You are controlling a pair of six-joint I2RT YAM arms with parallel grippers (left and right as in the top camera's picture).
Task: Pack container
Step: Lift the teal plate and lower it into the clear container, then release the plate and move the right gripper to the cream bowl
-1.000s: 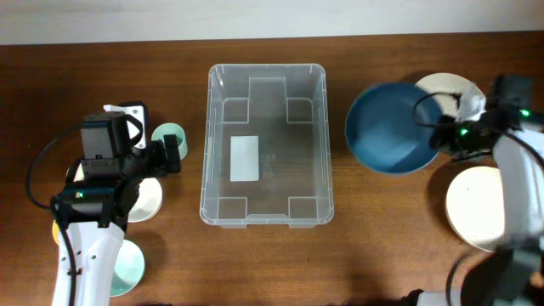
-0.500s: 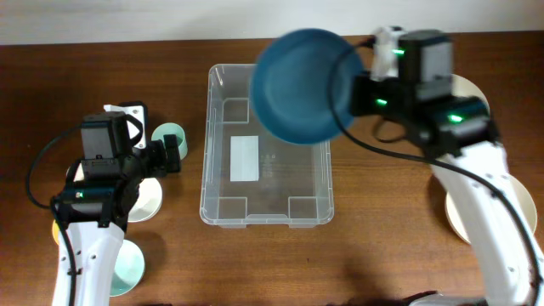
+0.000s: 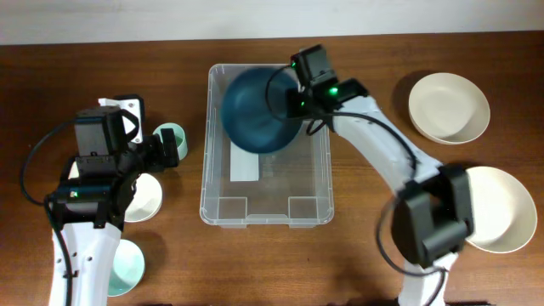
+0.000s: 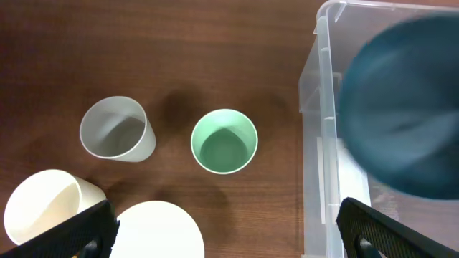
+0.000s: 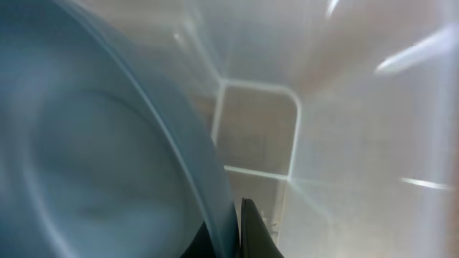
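Note:
The clear plastic container [image 3: 217,204] stands mid-table, a white label on its bottom. My right gripper [image 3: 293,100] is shut on the rim of a dark blue bowl [image 3: 255,110] and holds it tilted inside the container's far half. In the right wrist view the blue bowl [image 5: 93,143] fills the left, pinched between my fingers [image 5: 233,229], with the container wall [image 5: 344,143] behind. My left gripper [image 3: 174,151] is open and empty, left of the container, over a mint cup [image 4: 224,140] and a white bowl [image 4: 154,233]. The left wrist view also shows the container [image 4: 319,107] and blue bowl [image 4: 401,107].
A grey cup [image 4: 115,129] and a cream cup [image 4: 43,208] stand left of the mint cup. A mint bowl [image 3: 127,263] lies near the front left. A cream bowl [image 3: 449,106] and a white bowl [image 3: 501,208] lie right of the container.
My right arm has swung left from the right side of the table, carrying the blue bowl, and lowered it into the container's far half. The left arm has barely moved.

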